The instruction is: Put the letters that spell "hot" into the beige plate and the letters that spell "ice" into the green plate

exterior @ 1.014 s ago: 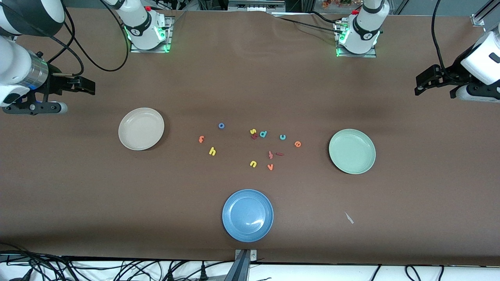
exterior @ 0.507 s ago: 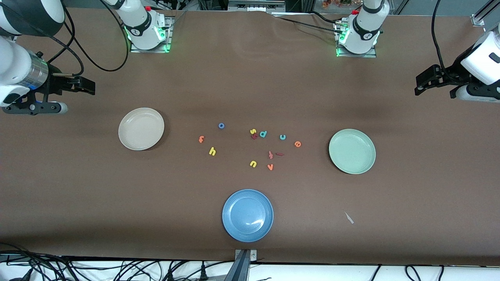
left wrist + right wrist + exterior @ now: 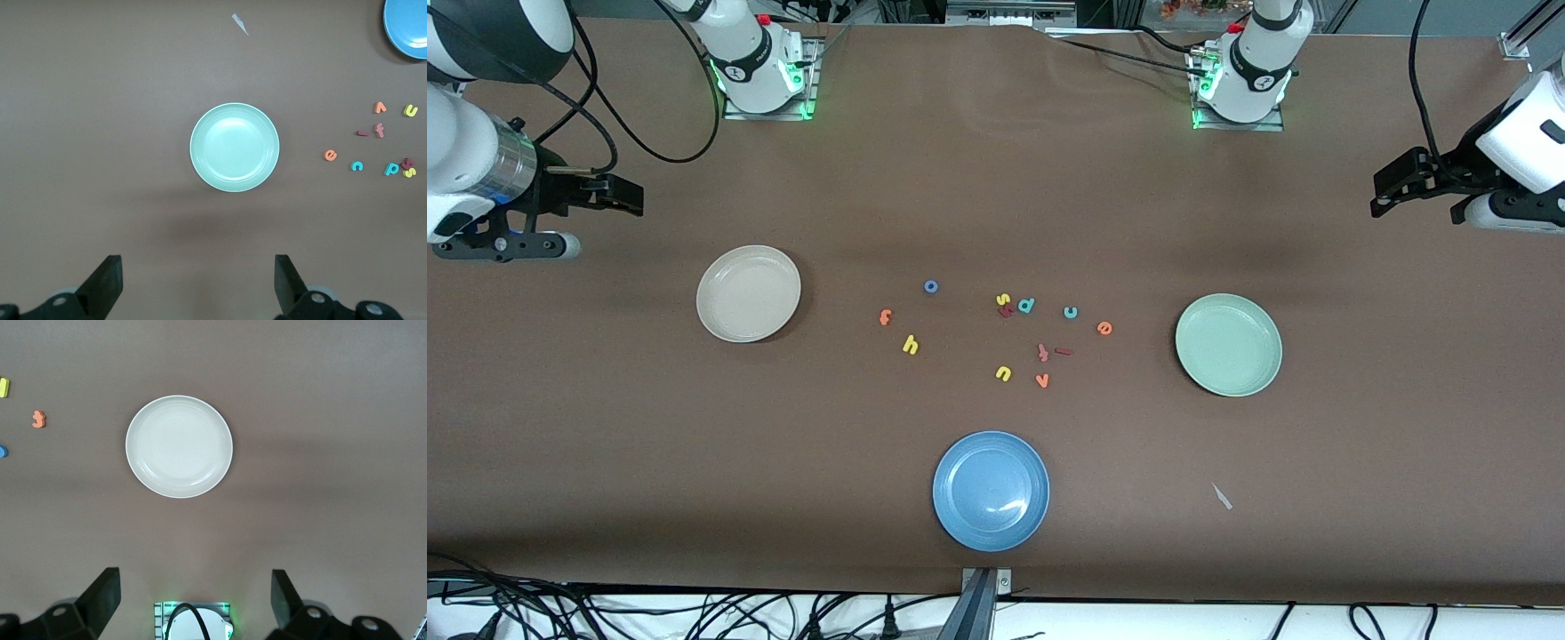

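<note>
The round beige plate, pale green plate and blue plate hold nothing. All small foam letters lie mid-counter between them. The left hand and right hand hang wide apart over the counter's ends.

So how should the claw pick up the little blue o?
Probably straight down from above. The blue o lies flat on the table, so only its thin outer rim can be pinched, one finger on each side of the ring. It is round, so any turn of the claw works. No other letter lies close by, so open fingers should fit around it.
</note>
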Robot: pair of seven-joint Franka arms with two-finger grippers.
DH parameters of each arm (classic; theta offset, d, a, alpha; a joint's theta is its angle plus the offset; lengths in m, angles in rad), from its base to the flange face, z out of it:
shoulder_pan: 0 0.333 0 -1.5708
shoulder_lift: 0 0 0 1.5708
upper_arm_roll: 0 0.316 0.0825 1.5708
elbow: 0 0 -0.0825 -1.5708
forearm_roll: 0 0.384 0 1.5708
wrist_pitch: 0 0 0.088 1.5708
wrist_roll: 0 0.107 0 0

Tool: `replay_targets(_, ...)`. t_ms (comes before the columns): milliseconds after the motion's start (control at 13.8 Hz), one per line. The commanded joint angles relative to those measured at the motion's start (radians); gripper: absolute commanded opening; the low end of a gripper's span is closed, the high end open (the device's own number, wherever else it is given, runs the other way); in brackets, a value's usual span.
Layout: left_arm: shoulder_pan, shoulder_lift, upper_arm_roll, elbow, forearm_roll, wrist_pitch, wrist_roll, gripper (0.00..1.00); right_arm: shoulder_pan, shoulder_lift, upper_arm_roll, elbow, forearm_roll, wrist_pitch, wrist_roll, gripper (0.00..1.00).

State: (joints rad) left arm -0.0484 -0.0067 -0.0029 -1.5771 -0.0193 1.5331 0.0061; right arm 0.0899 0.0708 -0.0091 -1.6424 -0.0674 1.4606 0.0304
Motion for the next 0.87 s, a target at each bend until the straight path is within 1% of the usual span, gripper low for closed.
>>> replay_targets(0,0.009,0.014,-0.003,0.023,-0.024,-0.015,0.025,1.00,-0.004,0.007,0.008,0.001,0.014,-0.017,-0.009,1.00)
replay_targets(145,-0.004,0.028,-0.005,0.023,-0.025,-0.015,0.025,1.00,0.020,0.009,0.011,0.000,0.024,-0.019,0.008,1.00)
replay_targets(290,-0.021,0.054,-0.031,0.019,-0.024,-0.031,0.025,1.00,0.040,0.024,0.011,0.000,0.095,-0.006,0.052,1.00)
replay_targets(435,-0.045,0.069,-0.045,0.017,-0.022,-0.034,0.012,1.00,0.114,0.064,0.011,0.000,0.124,0.035,0.167,1.00)
replay_targets(580,-0.112,0.137,-0.058,0.019,-0.024,-0.034,0.011,1.00,0.198,0.127,0.011,-0.010,0.126,0.120,0.288,1.00)
replay_targets(652,-0.166,0.184,-0.058,0.020,-0.024,-0.033,0.009,1.00,0.229,0.162,0.011,-0.010,0.127,0.163,0.327,1.00)
replay_targets(797,-0.232,0.259,-0.058,0.026,-0.025,-0.002,0.006,1.00,0.275,0.217,0.011,-0.010,0.129,0.246,0.406,1.00)
